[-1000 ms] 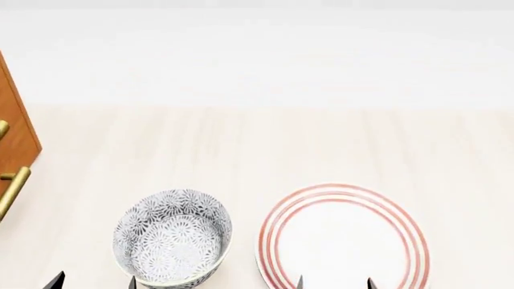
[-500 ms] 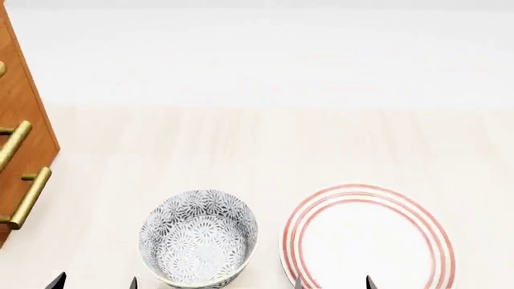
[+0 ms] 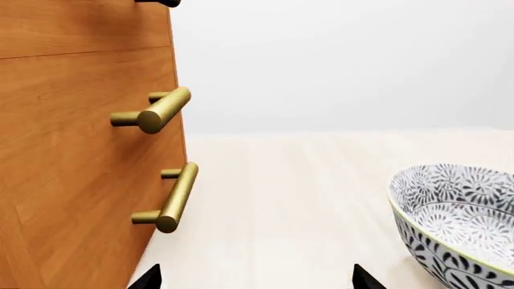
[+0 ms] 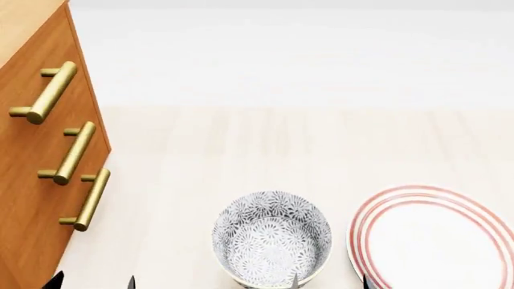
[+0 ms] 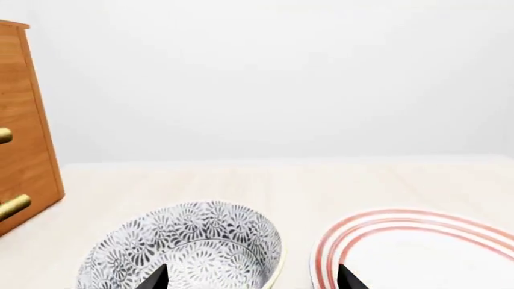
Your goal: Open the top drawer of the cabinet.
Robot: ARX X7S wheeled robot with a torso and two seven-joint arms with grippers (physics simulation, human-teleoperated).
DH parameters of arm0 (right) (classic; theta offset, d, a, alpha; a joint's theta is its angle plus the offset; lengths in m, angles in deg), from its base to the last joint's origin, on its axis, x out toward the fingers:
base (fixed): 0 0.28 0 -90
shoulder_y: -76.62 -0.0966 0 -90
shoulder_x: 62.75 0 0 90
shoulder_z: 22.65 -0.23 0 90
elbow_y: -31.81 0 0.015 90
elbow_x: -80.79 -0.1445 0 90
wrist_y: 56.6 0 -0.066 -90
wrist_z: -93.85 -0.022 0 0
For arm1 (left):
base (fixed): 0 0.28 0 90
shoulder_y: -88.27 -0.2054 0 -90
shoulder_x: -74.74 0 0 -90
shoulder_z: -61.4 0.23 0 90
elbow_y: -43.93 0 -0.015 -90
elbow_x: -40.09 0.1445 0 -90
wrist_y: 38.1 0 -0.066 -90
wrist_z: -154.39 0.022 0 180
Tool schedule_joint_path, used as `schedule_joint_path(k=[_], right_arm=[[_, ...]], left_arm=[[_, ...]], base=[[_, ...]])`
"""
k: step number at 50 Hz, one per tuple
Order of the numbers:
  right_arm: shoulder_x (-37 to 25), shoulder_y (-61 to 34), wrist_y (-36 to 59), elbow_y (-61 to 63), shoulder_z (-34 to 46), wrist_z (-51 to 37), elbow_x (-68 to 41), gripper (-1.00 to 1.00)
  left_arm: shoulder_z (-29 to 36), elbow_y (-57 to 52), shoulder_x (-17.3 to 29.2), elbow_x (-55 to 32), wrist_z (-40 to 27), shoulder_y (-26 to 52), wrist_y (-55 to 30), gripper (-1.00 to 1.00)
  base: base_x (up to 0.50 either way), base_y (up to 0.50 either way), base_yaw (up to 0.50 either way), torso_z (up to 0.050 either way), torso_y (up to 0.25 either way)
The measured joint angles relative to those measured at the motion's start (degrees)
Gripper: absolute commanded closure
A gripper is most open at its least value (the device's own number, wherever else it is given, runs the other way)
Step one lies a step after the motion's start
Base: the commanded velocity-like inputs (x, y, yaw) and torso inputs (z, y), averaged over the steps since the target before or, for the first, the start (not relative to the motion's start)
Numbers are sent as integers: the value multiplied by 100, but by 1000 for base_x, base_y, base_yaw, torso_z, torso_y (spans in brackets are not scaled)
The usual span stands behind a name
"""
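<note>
1. Fingertips only at the near edge of the head view: the left gripper (image 4: 92,282) shows two dark tips set apart with bare surface between them, so it reads as released, holding nothing.
2. The right gripper (image 4: 329,282) shows the same, two tips spread wide with nothing between; its tips sit over the near rim of the patterned bowl (image 4: 271,245) and the edge of the red-ringed plate (image 4: 437,238).
3. Bowl and plate lie side by side on the pale wooden table (image 4: 241,156), close to its near edge, the plate to the right.
4. Over on the left side stands the cabinet (image 4: 32,180), its front facing right across the table, three brass handles in a stack.
5. The top drawer (image 4: 48,72) is uppermost and looks flush with the two below, shut; it sits above and beyond the left gripper, well apart from its tips.
6. From the left wrist view the two lower handles show just ahead and to one side of the tips.
</note>
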Motion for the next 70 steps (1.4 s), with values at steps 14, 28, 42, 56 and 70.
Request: schedule_joint_path(k=[14,28,42,56,70], right_arm=[[-47,-1,-8,-12,65,-20,-20,-100],[-84,-6,13,-10,113,-65,-43,-100],[-118,-14,19,-6,145,-106,-82,-100],[-147,-27,37,-1,169,-156,-122,-100],[-176,-45,59,-6,194,-190,-174,-100]], left_arm=[[44,95,35,192,-231,108,-74,-100],[488,281,271,1239,-533,699,-755,-100],[1203,804,486,2388,-543,1655,-1313,-100],[1915,1167,630,3385,-397,2347,-1754,-100],[2403,1410,732,4224,-273,2852,-2302,-100]], base=[[0,0,0,0,0],[0,0,0,0,0],[0,0,0,0,0],[0,0,0,0,0],[0,0,0,0,0]])
